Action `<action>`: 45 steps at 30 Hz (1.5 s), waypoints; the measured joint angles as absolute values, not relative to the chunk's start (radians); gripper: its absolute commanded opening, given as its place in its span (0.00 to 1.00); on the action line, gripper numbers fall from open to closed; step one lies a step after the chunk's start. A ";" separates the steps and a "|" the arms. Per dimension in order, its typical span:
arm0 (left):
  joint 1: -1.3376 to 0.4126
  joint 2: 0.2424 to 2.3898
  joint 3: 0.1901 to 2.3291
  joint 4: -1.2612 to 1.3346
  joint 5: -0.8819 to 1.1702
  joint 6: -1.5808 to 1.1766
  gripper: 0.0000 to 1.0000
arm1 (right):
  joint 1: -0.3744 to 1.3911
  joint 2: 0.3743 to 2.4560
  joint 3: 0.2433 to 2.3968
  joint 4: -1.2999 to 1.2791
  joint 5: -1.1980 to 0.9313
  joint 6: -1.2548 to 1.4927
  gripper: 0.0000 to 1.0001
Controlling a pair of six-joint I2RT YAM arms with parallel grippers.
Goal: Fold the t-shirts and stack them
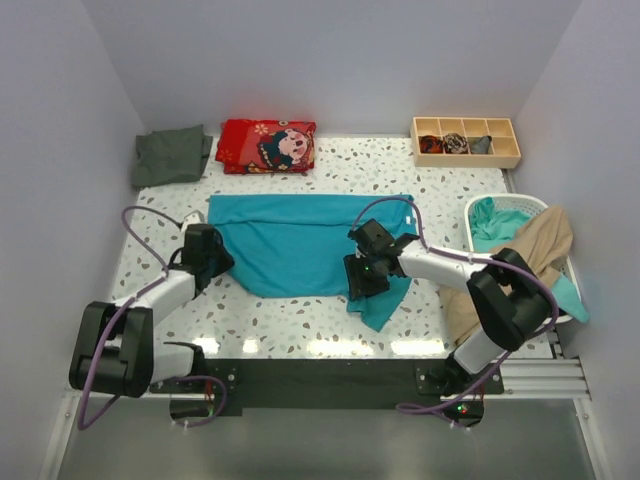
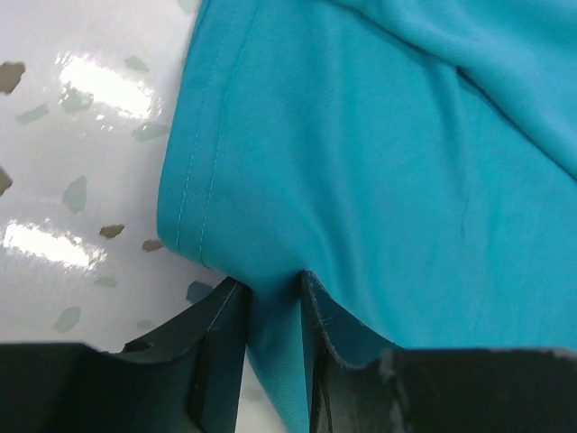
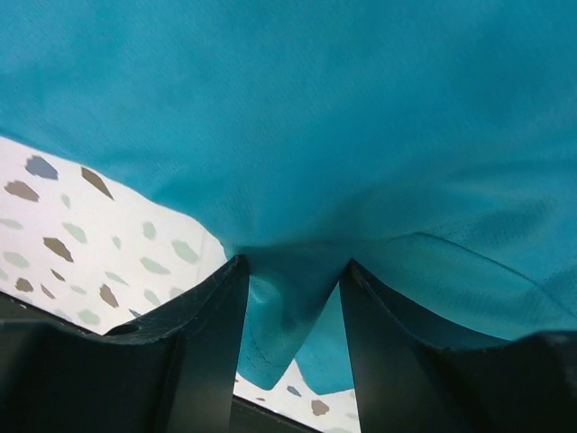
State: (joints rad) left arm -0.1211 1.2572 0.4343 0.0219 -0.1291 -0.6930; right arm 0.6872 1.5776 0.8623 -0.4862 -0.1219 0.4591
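The bright teal t-shirt lies spread across the middle of the table, its near part folded over. My left gripper is part open at its near left edge; cloth lies between the fingers. My right gripper is part open at its near right edge; a fold of teal cloth sits between the fingers, and a sleeve hangs below it. The dark grey-green t-shirt lies folded at the back left. The beige t-shirt hangs over the basket at the right.
A red printed cloth lies folded at the back. A wooden compartment box with small dark bundles stands at the back right. A white basket at the right edge holds more teal cloth.
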 measured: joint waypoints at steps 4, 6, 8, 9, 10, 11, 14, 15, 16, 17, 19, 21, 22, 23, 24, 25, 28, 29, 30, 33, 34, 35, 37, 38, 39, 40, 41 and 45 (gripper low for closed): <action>-0.121 1.306 0.528 -0.012 -0.107 -0.649 0.37 | 0.687 1.637 0.918 -0.471 -0.129 0.452 0.48; -0.121 1.332 0.588 -0.039 -0.099 -0.622 0.38 | 0.687 1.648 0.926 -0.469 -0.135 0.451 0.48; -0.121 1.383 0.681 -0.070 -0.088 -0.583 0.46 | 0.687 1.654 0.929 -0.466 -0.146 0.450 0.48; -0.121 1.406 0.715 -0.078 -0.083 -0.570 0.47 | 0.686 1.657 0.931 -0.466 -0.149 0.450 0.48; -0.121 1.438 0.763 -0.094 -0.077 -0.551 0.49 | 0.686 1.659 0.933 -0.464 -0.152 0.450 0.48; -0.121 1.483 0.821 -0.107 -0.067 -0.530 0.54 | 0.686 1.662 0.935 -0.462 -0.155 0.449 0.48; -0.120 1.620 0.954 -0.141 -0.030 -0.491 0.59 | 0.686 1.664 0.936 -0.459 -0.162 0.446 0.48; -0.120 1.682 1.003 -0.156 -0.009 -0.478 0.59 | 0.686 1.664 0.936 -0.459 -0.164 0.444 0.48; -0.120 1.747 1.055 -0.169 0.010 -0.472 0.60 | 0.686 1.664 0.936 -0.458 -0.167 0.443 0.48; -0.121 1.811 1.101 -0.183 0.023 -0.467 0.62 | 0.686 1.664 0.936 -0.457 -0.168 0.441 0.48; -0.126 1.879 1.148 -0.185 0.035 -0.458 0.64 | 0.686 1.665 0.936 -0.457 -0.170 0.436 0.48; -0.136 1.865 1.149 -0.184 0.043 -0.452 0.70 | 0.686 1.664 0.936 -0.456 -0.171 0.431 0.48; -0.141 1.853 1.136 -0.187 0.043 -0.451 0.73 | 0.686 1.664 0.936 -0.455 -0.171 0.429 0.48; -0.149 1.833 1.110 -0.191 0.041 -0.452 0.80 | 0.686 1.664 0.936 -0.455 -0.172 0.428 0.48; -0.157 1.801 1.073 -0.194 0.036 -0.453 0.81 | 0.686 1.664 0.936 -0.456 -0.172 0.427 0.48; -0.165 1.757 1.026 -0.199 0.029 -0.455 0.86 | 0.686 1.665 0.937 -0.456 -0.173 0.426 0.48; -0.179 1.579 0.885 -0.207 0.006 -0.466 1.00 | 0.686 1.671 0.944 -0.460 -0.175 0.425 0.48; -0.179 1.502 0.836 -0.211 -0.005 -0.472 1.00 | 0.686 1.676 0.947 -0.461 -0.176 0.425 0.48; -0.179 1.421 0.792 -0.208 -0.018 -0.480 1.00 | 0.686 1.679 0.951 -0.462 -0.179 0.424 0.48; -0.179 1.212 0.696 -0.202 -0.064 -0.511 1.00 | 0.686 1.686 0.958 -0.463 -0.186 0.418 0.48; -0.179 1.160 0.673 -0.201 -0.081 -0.519 1.00 | 0.686 1.687 0.959 -0.463 -0.187 0.417 0.48; -0.179 1.121 0.656 -0.205 -0.097 -0.533 1.00 | 0.686 1.689 0.961 -0.463 -0.191 0.414 0.48; -0.179 1.077 0.629 -0.219 -0.129 -0.561 1.00 | 0.686 1.690 0.962 -0.462 -0.196 0.408 0.48; -0.179 1.072 0.619 -0.226 -0.137 -0.570 1.00 | 0.686 1.691 0.963 -0.462 -0.197 0.405 0.48; -0.179 1.071 0.606 -0.234 -0.145 -0.587 1.00 | 0.686 1.691 0.963 -0.463 -0.199 0.401 0.48; -0.179 1.074 0.590 -0.244 -0.147 -0.599 1.00 | 0.686 1.691 0.963 -0.463 -0.200 0.398 0.48; -0.179 1.077 0.576 -0.258 -0.147 -0.612 1.00 | 0.686 1.691 0.963 -0.463 -0.201 0.396 0.48; -0.179 1.087 0.527 -0.297 -0.135 -0.656 1.00 | 0.686 1.687 0.963 -0.463 -0.201 0.389 0.48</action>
State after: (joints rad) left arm -0.1791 1.0866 0.5266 -0.2970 -0.1349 -0.6556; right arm 0.6861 1.6871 0.9627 -0.4633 -0.2012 0.3885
